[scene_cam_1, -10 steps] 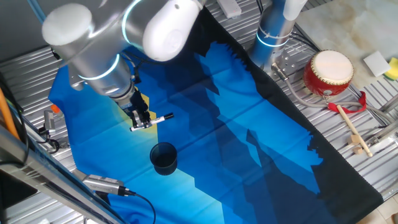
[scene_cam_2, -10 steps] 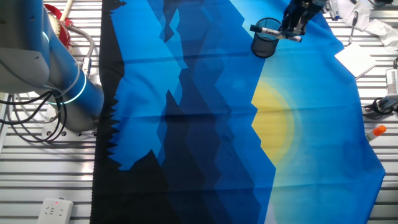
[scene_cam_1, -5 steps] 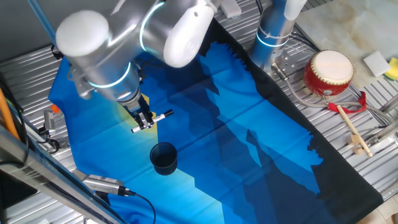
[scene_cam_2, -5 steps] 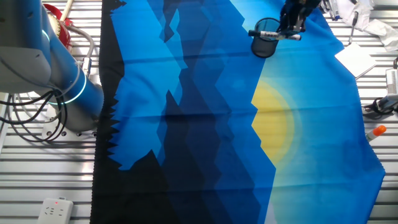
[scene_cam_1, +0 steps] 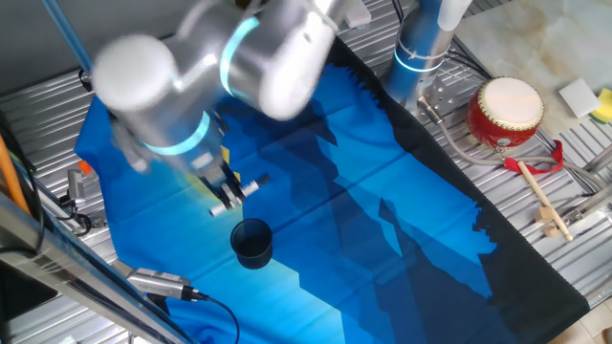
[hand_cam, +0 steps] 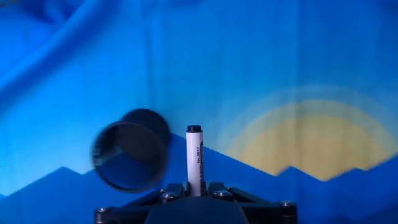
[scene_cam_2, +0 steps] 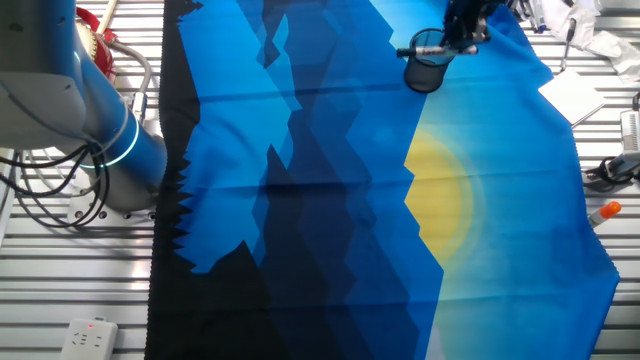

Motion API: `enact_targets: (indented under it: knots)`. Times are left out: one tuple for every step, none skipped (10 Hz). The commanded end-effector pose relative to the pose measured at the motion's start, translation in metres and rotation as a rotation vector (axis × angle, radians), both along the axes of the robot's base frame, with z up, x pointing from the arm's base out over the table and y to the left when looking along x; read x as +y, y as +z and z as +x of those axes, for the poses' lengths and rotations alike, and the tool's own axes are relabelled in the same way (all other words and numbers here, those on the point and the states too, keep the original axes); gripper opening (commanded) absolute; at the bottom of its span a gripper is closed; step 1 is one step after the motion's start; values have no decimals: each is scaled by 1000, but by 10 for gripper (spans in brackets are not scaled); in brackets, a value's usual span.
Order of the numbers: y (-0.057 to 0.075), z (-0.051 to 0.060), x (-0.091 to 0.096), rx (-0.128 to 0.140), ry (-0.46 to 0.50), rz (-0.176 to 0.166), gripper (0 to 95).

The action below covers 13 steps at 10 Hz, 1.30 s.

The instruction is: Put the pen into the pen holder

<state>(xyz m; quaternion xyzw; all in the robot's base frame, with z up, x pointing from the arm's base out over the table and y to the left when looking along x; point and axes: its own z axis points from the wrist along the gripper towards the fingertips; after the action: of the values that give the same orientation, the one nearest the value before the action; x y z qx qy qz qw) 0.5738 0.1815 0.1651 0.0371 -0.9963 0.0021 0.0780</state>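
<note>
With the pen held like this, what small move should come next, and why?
Probably shift the gripper toward the cup before any tilt or release. It holds the pen above the cloth, and in the hand view the cup's mouth lies to the left of the pen, not under it.

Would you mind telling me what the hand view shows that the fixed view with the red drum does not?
Only the hand view shows the printing on the pen. Only the fixed view shows the red drum, the drumstick and the arm's blurred body. Both show the gripper holding the pen, with the pen holder nearby.
</note>
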Motion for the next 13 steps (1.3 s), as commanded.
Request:
enact_targets:
  knots:
    - [-2,-1,19,-19,-203,10,0]
    - [-3,-2,18,0,-219,40,0]
    - [-4,-3,17,30,-235,74,0]
    - [-7,-4,15,43,-242,86,0]
    - [-15,-5,14,50,-249,86,0]
    - [-24,-5,13,52,-256,87,0]
    - [-30,-5,12,40,-252,82,0]
    - [-30,-5,13,26,-239,73,0]
    - [-26,-6,12,21,-228,56,0]
    - [-26,-6,12,21,-212,48,0]
    - [-26,-6,12,21,-182,31,0]
    - [-26,-6,12,28,-120,4,0]
    - [-26,-6,12,38,-76,-11,0]
